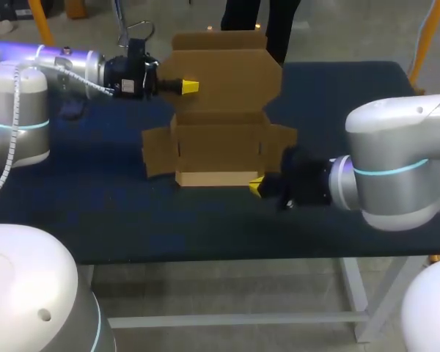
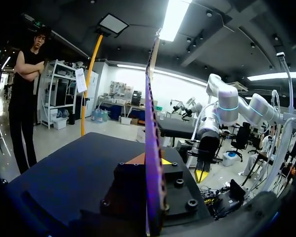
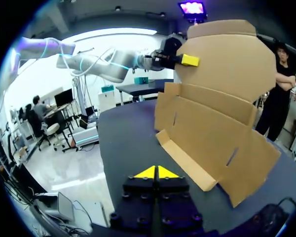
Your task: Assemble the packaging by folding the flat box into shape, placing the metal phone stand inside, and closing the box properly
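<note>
The partly folded brown cardboard box [image 1: 221, 147] is sitting mid-table on the dark blue table [image 1: 88, 213], with its lid [image 1: 224, 73] standing open. The left gripper [image 1: 190, 86] is pinching the lid's side edge between its fingers. The right gripper [image 1: 256, 185], fingers pressed together on nothing, is hanging just beside the box's near right corner.

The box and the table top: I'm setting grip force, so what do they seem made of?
The box looks like matte brown cardboard, by its creased flaps and cut slots. The table top looks covered in a dark blue matte sheet, cloth or rubber; I cannot tell.
</note>
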`<state>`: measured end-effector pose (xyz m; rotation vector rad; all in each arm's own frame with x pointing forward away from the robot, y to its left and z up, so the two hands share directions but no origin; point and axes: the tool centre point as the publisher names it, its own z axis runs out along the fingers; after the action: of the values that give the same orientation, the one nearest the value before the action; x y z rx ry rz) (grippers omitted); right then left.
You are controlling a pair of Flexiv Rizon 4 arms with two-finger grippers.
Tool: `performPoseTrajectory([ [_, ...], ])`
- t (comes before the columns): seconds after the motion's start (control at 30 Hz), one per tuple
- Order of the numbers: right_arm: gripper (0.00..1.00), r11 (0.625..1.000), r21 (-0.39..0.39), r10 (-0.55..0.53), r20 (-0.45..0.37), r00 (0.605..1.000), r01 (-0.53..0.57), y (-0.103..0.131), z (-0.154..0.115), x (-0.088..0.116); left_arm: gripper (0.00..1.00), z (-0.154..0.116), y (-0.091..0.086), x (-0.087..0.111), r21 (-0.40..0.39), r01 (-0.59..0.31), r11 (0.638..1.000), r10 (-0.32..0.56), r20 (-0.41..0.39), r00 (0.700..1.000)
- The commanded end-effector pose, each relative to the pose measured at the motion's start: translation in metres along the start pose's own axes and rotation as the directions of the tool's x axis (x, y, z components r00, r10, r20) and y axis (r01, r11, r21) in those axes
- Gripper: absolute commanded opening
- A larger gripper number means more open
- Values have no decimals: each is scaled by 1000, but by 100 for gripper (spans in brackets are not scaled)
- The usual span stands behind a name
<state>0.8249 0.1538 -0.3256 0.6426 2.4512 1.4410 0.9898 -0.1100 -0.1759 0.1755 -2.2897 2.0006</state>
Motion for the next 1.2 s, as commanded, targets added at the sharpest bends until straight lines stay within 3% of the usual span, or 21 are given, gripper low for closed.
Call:
performPoseTrajectory([
  [0.03,0,997,-69,33,60,998,-29,-14,35,-1,0,-1,1,0,0,0,1000,0,-2,1000],
  [0.43,0,992,-102,82,145,986,-68,-15,78,-10,0,-1,1,0,0,0,1000,0,-2,1000],
  [1.2,0,999,-27,49,235,971,-44,-12,137,-36,0,-1,1,0,0,0,1000,0,-2,1000],
])
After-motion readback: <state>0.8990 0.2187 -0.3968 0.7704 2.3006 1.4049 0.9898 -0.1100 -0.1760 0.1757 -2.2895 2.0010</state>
